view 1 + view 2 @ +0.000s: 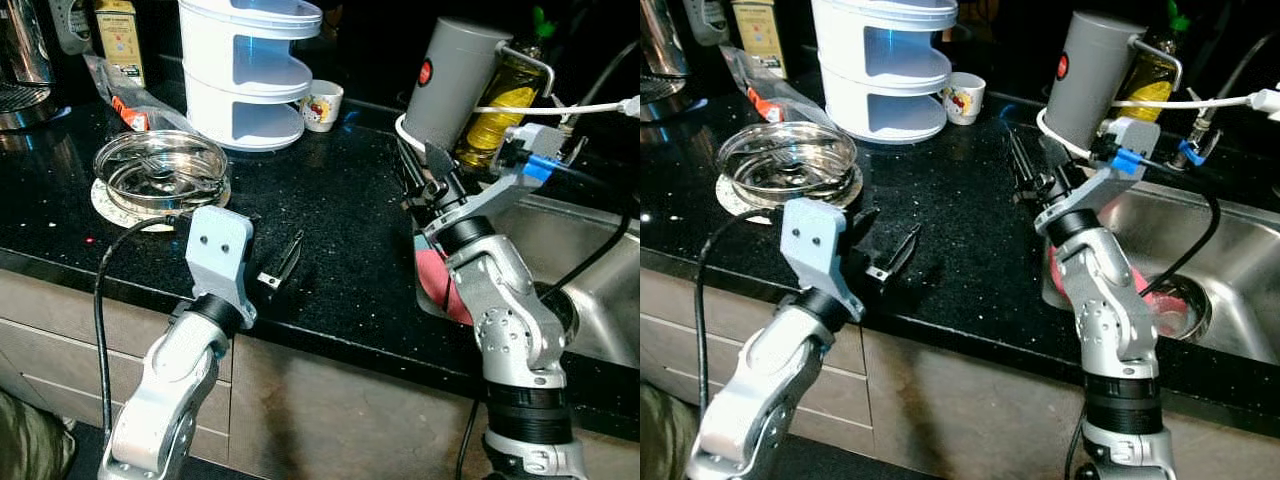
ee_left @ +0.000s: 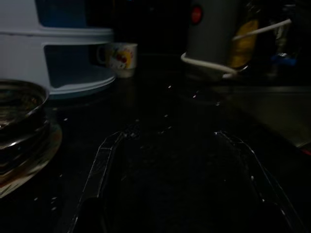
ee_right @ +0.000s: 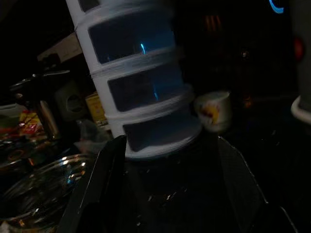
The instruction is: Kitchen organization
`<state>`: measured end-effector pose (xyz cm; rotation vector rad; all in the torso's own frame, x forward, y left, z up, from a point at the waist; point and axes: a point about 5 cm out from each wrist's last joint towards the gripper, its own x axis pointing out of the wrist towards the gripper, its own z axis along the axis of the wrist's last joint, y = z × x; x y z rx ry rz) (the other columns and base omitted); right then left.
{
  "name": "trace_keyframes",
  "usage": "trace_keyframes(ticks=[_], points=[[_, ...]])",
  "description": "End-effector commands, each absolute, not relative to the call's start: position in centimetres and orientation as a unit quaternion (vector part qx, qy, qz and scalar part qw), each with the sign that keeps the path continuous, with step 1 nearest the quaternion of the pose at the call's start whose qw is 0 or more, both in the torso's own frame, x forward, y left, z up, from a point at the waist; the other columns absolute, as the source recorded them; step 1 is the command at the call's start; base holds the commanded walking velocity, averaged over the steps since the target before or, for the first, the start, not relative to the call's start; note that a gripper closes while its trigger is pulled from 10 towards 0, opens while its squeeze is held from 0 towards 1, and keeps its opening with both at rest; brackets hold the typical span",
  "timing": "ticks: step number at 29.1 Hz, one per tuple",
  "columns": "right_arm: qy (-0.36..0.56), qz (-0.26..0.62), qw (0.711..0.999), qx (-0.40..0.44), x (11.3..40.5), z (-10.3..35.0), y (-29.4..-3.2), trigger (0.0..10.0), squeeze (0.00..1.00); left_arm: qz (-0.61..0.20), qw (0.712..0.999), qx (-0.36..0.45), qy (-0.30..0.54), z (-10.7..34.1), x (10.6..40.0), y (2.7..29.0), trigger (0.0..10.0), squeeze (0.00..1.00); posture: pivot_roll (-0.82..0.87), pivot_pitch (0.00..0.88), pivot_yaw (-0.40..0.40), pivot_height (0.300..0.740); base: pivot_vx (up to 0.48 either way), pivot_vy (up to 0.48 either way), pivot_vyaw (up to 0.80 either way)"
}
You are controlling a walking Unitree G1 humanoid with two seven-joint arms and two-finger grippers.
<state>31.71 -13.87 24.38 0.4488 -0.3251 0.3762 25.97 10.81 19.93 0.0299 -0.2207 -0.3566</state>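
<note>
**Left eye view: two grippers over a dark kitchen counter**

Left eye view shows the black counter (image 1: 340, 230) with both arms reaching over it. The left gripper (image 1: 268, 262) hovers low above the stone, near the front edge, and its two black fingers stand spread apart with nothing between them. Just beside it, on its left and a bit farther back, sits a glass bowl (image 1: 162, 172) on a round mat (image 1: 108, 205). Beyond the gripper, at the back of the counter, stands a white tiered rack (image 1: 250, 70), and a small white cup (image 1: 322, 104) with a printed picture stands just beside the rack.

The right gripper (image 1: 1028, 168) is held higher, near the sink (image 1: 560, 260), with its fingers also spread and holding nothing. Close behind it, on its right, a grey kettle (image 1: 455, 80) stands with a white cable (image 1: 550, 106), and a bottle of yellow oil (image 1: 505, 105) is behind the kettle. Something pink (image 1: 435, 280) lies in the sink below the right arm.
</note>
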Motion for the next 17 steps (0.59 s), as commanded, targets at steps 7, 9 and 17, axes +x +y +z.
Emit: trace_keyframes(ticks=[7, 9, 17], points=[[-0.135, 0.206, 0.933, 0.262, 30.7, 21.9, -11.8, 10.0, 0.0, -0.182, 0.978, 0.029, -0.096, 19.4, 26.2, 10.4, 10.0, 0.0, 0.16, 0.0, -0.172, 0.74, 0.0, 0.0, 0.0], [-0.138, 0.208, 0.929, 0.274, 30.6, 21.8, -11.6, 10.0, 0.0, -0.182, 0.978, 0.029, -0.096, 19.4, 26.2, 10.4, 10.0, 0.0, 0.16, 0.0, -0.172, 0.74, 0.0, 0.0, 0.0], [-0.146, 0.206, 0.912, 0.323, 30.2, 21.8, -11.4, 10.0, 0.0, -0.185, 0.977, 0.036, -0.095, 19.2, 26.2, 10.2, 10.0, 0.0, 0.16, 0.0, -0.168, 0.74, 0.0, 0.0, 0.0]])
